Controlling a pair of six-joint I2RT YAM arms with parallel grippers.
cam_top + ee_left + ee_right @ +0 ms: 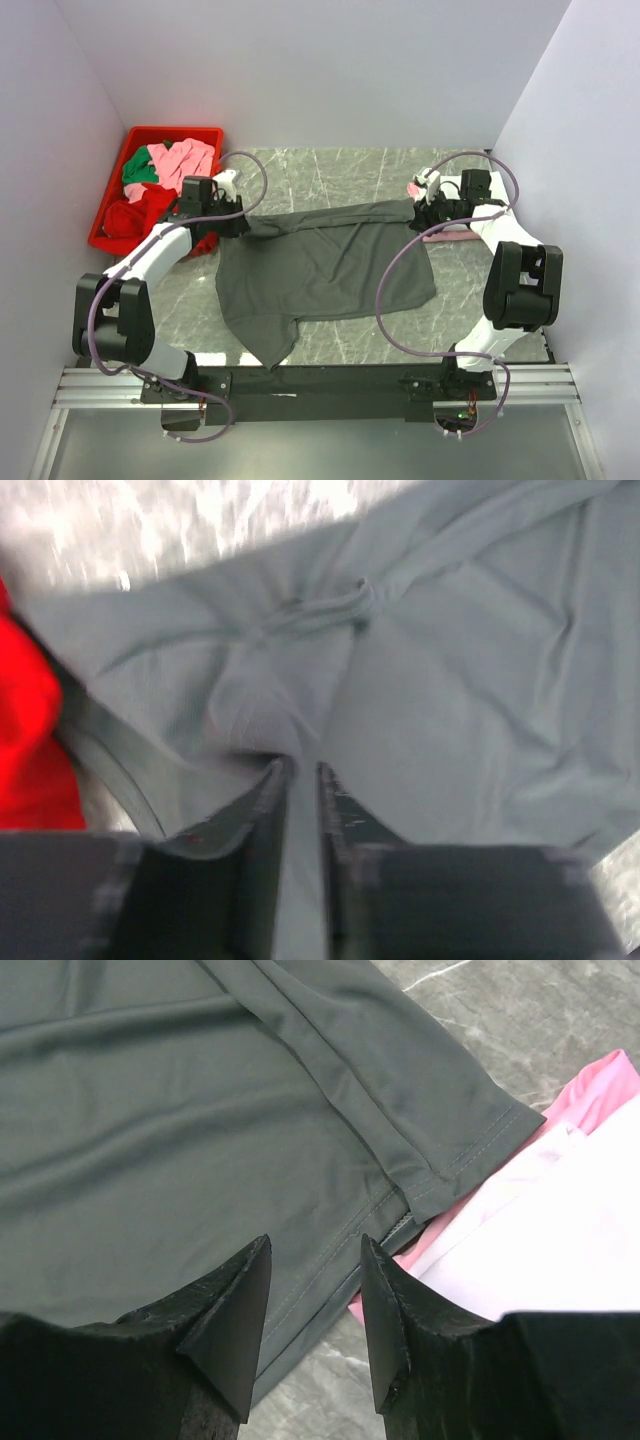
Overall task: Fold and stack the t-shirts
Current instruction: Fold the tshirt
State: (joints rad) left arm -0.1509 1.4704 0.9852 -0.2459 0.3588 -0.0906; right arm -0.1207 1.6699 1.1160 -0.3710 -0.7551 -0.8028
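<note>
A large dark grey t-shirt [320, 270] lies spread and rumpled across the marble table. My left gripper [240, 222] is slightly open above its upper left corner. In the left wrist view the cloth [420, 680] bunches up beyond the slightly parted fingers of that gripper [300, 775]. My right gripper [420, 215] is open, just above the shirt's upper right corner. In the right wrist view that gripper [315, 1242] straddles the hem of the grey shirt [200, 1110] without holding it. A folded white shirt [560, 1250] lies on a pink one [600, 1085], partly under that corner.
A red plastic bin [112, 190] stands at the back left, holding pink [185, 158], green [138, 170] and red [135, 212] shirts. Red [25, 730] shows at the left edge of the left wrist view. The grey shirt's lower corner hangs over the near table edge [350, 358].
</note>
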